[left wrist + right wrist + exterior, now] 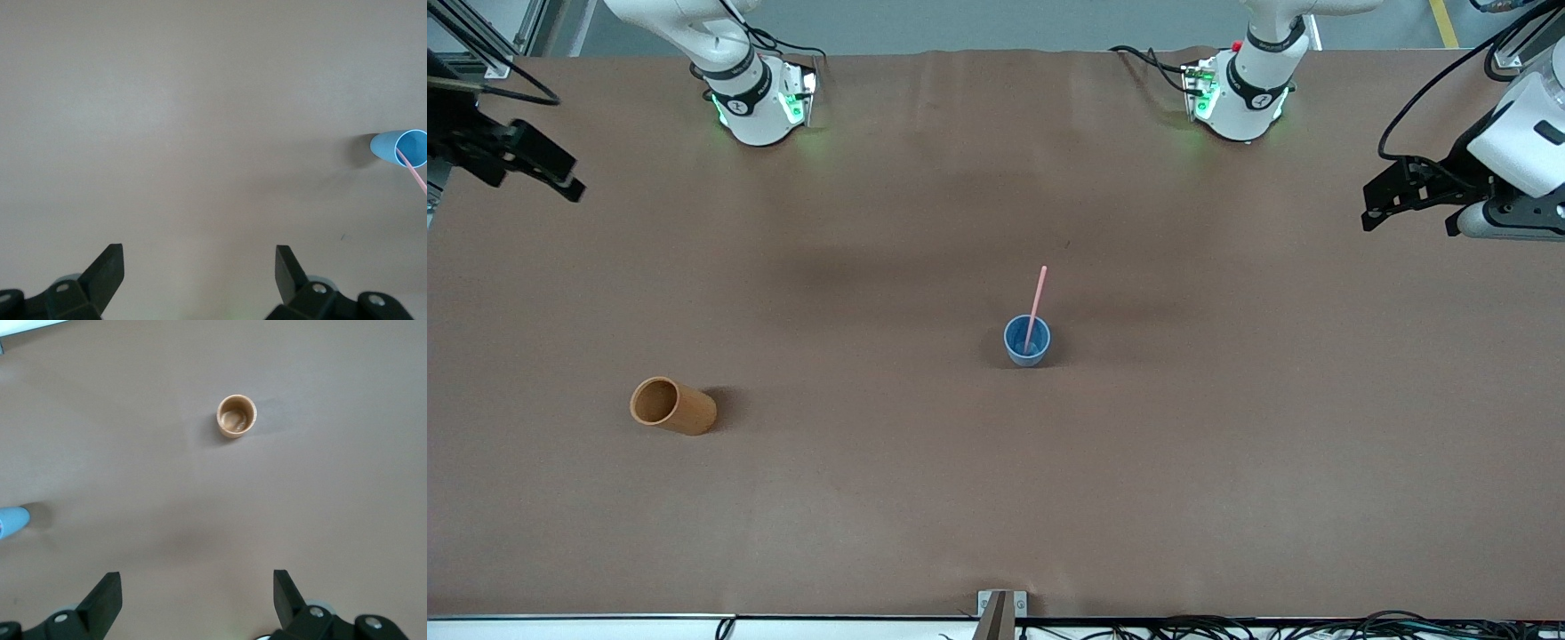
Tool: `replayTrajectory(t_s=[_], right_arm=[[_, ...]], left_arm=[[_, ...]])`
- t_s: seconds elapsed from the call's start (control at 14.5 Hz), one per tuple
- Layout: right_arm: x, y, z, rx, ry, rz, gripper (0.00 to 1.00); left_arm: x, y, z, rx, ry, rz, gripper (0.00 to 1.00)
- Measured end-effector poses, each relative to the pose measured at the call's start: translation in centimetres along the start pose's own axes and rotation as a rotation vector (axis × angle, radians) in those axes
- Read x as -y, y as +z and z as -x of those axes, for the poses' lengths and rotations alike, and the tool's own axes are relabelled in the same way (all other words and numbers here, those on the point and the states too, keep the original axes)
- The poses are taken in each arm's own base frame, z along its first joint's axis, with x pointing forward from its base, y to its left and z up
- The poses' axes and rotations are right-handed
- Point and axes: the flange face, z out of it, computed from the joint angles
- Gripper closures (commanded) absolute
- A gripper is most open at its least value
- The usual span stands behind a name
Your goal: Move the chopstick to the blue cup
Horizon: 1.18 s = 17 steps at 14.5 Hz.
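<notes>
The blue cup (1027,340) stands upright near the middle of the table. The pale pink chopstick (1036,307) stands in it, leaning on the rim, its upper half sticking out. Both also show at the edge of the left wrist view: the cup (402,147) and the chopstick (415,172). My left gripper (1376,206) is open and empty, held high over the left arm's end of the table. My right gripper (560,178) is open and empty, held high over the right arm's end. In the wrist views the left gripper (199,263) and right gripper (197,590) show bare table between their fingers.
An orange-brown cylindrical cup (672,405) stands toward the right arm's end, nearer to the front camera than the blue cup; it shows empty in the right wrist view (236,415). A small metal bracket (1001,608) sits at the table's near edge.
</notes>
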Motion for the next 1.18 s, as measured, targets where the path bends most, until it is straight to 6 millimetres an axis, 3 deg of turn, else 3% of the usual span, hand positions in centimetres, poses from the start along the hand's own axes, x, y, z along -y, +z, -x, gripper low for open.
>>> replayTrajectory(t_s=[0.14, 0.42, 1.18], right_arm=[[-2.2, 0.4, -0.6, 0.004, -0.016, 0.012, 0.0], [-3.9, 0.7, -1.2, -0.004, -0.068, 0.033, 0.0], [-3.3, 1.3, -1.8, -0.005, -0.141, 0.022, 0.0]], left_arm=[[0.0, 0.0, 0.0, 0.0, 0.0, 0.0, 0.0], [0.0, 0.0, 0.0, 0.0, 0.0, 0.0, 0.0], [0.0, -0.1, -0.1, -0.003, 0.0, 0.0, 0.0]])
